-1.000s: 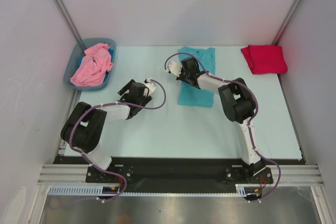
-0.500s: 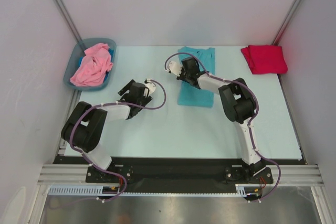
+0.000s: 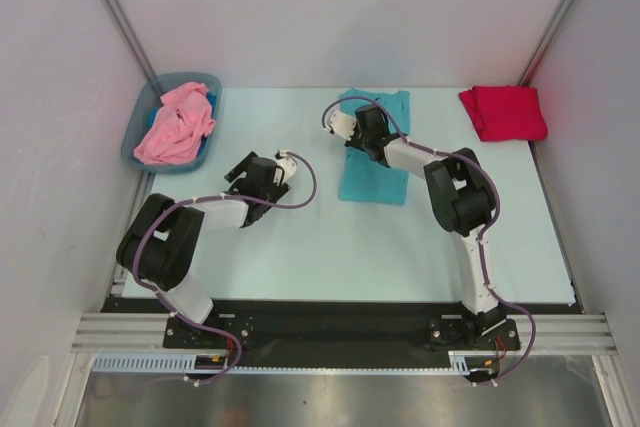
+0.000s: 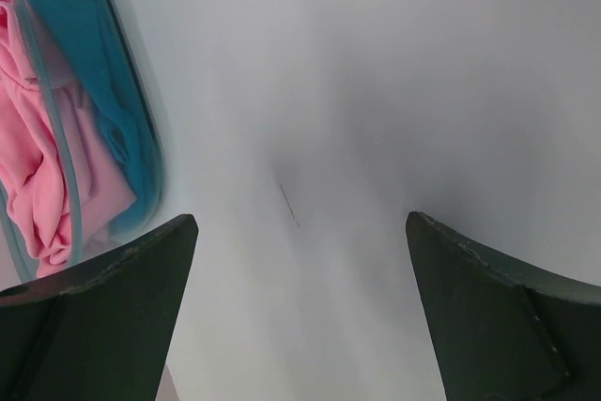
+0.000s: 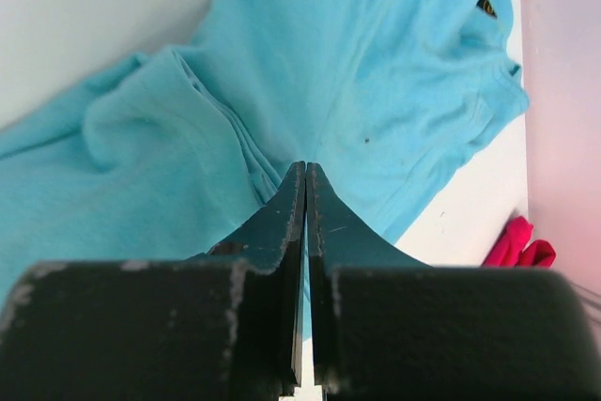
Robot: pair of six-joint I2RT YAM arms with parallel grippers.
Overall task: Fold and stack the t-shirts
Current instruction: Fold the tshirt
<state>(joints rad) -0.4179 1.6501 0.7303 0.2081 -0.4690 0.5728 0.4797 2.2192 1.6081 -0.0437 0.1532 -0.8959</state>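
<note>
Your right pincer (image 5: pixel 305 168), clamped shut, has crept further onto the teal t-shirt (image 5: pixel 376 72), so folding looks underway; left pincer (image 4: pixel 300 223) hangs wide near it.

free: table (image 3: pixel 330 247) front | obstacles: bin (image 3: pixel 186 77) far-left, teal t-shirt (image 3: pixel 375 182) centre

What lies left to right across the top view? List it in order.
grey-blue bin holding the pink t-shirt → left gripper → teal t-shirt → red t-shirt. The right gripper overlaps the teal t-shirt, so it is left out.
</note>
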